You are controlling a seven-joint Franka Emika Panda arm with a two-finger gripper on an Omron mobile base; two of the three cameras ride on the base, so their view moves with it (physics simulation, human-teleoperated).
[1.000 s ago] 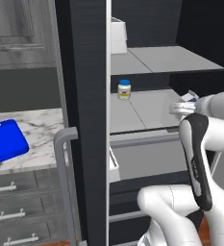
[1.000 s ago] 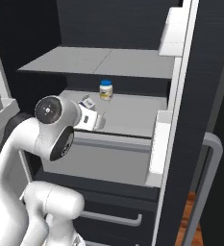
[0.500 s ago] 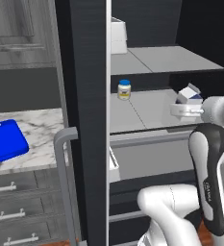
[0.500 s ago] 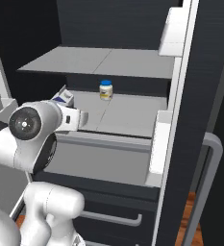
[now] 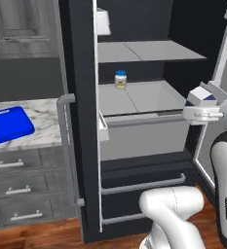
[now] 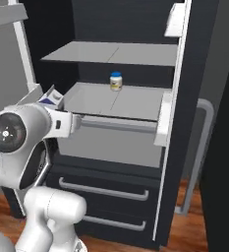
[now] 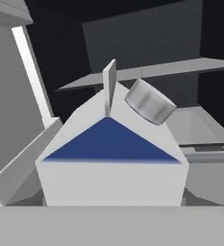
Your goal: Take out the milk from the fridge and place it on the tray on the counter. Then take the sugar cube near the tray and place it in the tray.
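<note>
Fridge (image 5: 81,121) comes first: it stands open, its black door edge and long grey handle between the arm and the counter (image 5: 42,127) to the left, so the carry has to back clear of that edge before swinging across. The white arm sits at the right of the opening, its wrist level with the lower shelf. Across on the marble lies the tray (image 5: 9,124), bare and blue, well apart from the fridge; that is the target, and the carton should arrive above it upright, then go down onto its flat middle, not the rim. The milk (image 5: 201,97) is out past the front of the shelf at the right side of the opening, held by the gripper (image 5: 202,113); the jaws are grasping it, and in the hand view the carton (image 7: 111,158) sits close and square. Keep it level during the swing. A small yellow-labelled jar (image 5: 120,80) stays on the shelf, no obstacle.
</note>
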